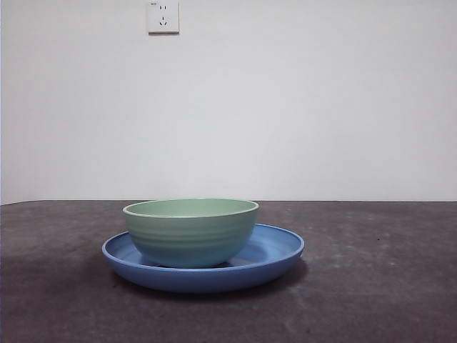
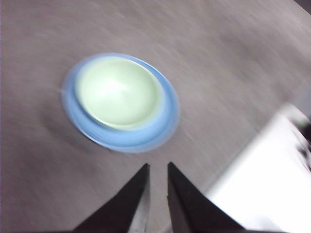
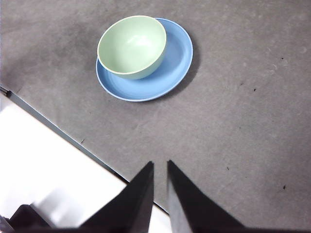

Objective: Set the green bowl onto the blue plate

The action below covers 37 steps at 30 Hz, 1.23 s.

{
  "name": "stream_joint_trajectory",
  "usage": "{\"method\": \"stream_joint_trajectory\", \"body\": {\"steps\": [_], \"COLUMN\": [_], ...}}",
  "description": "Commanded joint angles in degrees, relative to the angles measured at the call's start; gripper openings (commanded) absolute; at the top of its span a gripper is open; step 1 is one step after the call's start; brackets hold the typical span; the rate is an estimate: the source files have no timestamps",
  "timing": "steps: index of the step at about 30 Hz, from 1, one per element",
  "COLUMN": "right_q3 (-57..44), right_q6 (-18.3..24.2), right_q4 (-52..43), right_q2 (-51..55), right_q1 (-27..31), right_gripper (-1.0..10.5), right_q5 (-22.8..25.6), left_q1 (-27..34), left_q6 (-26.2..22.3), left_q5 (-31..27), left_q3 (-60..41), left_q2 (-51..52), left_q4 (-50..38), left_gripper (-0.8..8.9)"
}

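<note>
Grey, matte worktop (image 1: 378, 286) under a plain white wall, with a white socket (image 1: 163, 16) high on it. Near the middle of the worktop, the blue plate (image 1: 278, 250), lying flat, and on it the green bowl (image 1: 191, 232), upright, mouth open upward, base resting on the plate's floor. Off-centre on the plate: in the front view set toward the left, with a wider strip of blue showing on the right. Round, so no long axis in either; both rims level. Left gripper (image 2: 157, 167) held above the worktop, well apart from the plate (image 2: 165, 124) and bowl (image 2: 119, 92), looking down on them at a slant; fingers (image 2: 138, 187) close together with only a thin slit between, holding nothing. Blurred there, so probably in motion, though hard to say. Right gripper (image 3: 159, 165) likewise raised and well apart from the plate (image 3: 177, 63) and bowl (image 3: 132, 46), over the worktop's edge, beside a white surface; fingers (image 3: 141, 189) nearly together, nothing between them. Neither arm visible in the front view.
</note>
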<state>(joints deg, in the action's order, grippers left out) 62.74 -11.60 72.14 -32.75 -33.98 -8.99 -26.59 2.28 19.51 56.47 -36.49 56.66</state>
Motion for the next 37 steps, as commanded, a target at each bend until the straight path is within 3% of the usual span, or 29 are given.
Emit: {"method": "stream_joint_trajectory", "body": {"steps": [1,6,10,15,23,37], "right_q3": [0.87,0.87,0.87,0.87,0.87,0.87], "right_q6": [-0.33,-0.33,-0.33,-0.33,-0.33,-0.33], "right_q4": [-0.55,-0.55,-0.57,-0.57,-0.57,-0.55], "right_q2": [-0.37,-0.37,-0.37,-0.37,-0.37,-0.37], "right_q1": [-0.39,-0.39,-0.39,-0.39,-0.39,-0.39], "right_gripper": [0.4,0.4,0.4,0.4,0.4,0.4], "right_q5": [0.07,0.07,0.07,0.07,0.07,0.07], "left_q1": [4.66,12.44,17.73,19.58,19.56,19.54], "left_q6": [-0.74,-1.03,0.04,4.11,4.26,4.26], "left_q5": [-0.02,-0.07,-1.29,-8.79,-16.55,-16.74], "left_q3": [-5.31,-23.89,-35.17,-47.04,-53.22,-55.8], "left_q2": [2.54,13.0,20.46,28.28,36.52,36.33], "left_q4": [-10.75,-32.79,-36.26,-42.58,-43.1,-46.01], "left_gripper": [0.57,0.57,0.57,0.57,0.57,0.57]}}
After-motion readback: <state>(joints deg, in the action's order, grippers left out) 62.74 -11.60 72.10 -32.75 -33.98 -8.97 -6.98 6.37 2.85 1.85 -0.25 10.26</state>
